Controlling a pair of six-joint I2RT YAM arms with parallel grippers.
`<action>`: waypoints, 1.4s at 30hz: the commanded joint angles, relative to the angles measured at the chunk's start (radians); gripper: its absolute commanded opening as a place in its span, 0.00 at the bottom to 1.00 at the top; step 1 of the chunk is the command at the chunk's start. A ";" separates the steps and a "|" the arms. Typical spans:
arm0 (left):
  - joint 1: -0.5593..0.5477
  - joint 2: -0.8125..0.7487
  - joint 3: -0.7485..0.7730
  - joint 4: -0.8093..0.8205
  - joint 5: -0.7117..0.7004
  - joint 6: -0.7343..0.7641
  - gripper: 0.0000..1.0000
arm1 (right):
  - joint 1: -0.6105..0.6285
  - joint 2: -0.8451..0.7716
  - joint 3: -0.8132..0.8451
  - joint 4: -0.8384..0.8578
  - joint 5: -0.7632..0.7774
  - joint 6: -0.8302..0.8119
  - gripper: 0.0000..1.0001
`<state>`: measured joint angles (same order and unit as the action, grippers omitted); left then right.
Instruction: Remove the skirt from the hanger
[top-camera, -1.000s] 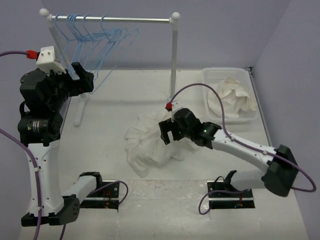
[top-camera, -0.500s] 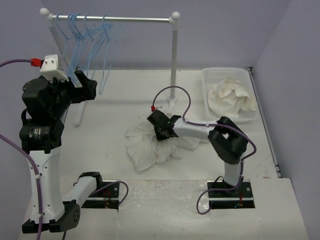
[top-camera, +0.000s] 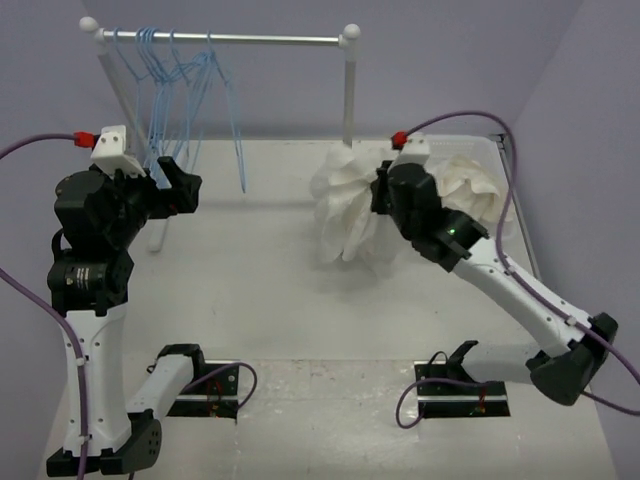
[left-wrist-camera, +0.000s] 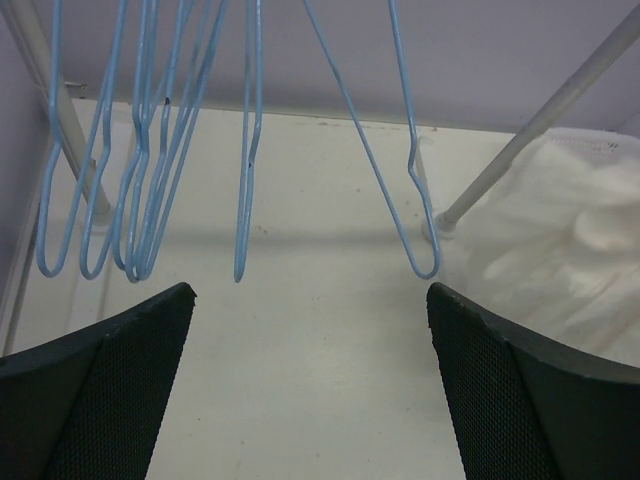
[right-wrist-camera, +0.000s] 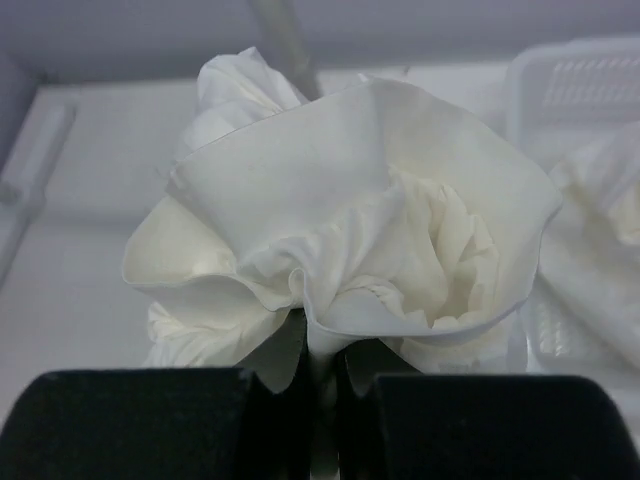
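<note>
Right gripper | pinching skirt | bunched directly ahead, hanging down

Skirt: white, gathered, bunched, hanging in folds above the worktop's far right. Hanger: bare light-blue wire, suspended far left.

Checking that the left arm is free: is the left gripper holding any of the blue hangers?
No, the left gripper has its fingers wide apart with nothing between them, and the hangers dangle beyond them.
</note>
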<state>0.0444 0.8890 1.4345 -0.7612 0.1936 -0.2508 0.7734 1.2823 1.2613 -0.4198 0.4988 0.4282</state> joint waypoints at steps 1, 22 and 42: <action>0.000 -0.022 -0.029 0.057 0.049 0.004 1.00 | -0.136 -0.087 0.091 0.072 0.025 -0.158 0.00; 0.000 0.016 -0.124 0.126 0.030 -0.036 1.00 | -0.637 0.123 0.491 -0.045 -0.317 -0.142 0.00; 0.000 0.093 -0.143 0.122 -0.019 -0.056 1.00 | -1.005 0.204 0.112 0.085 -0.287 0.225 0.00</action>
<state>0.0444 0.9764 1.3071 -0.6724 0.1898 -0.2798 -0.2363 1.5723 1.3712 -0.4294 0.1234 0.6071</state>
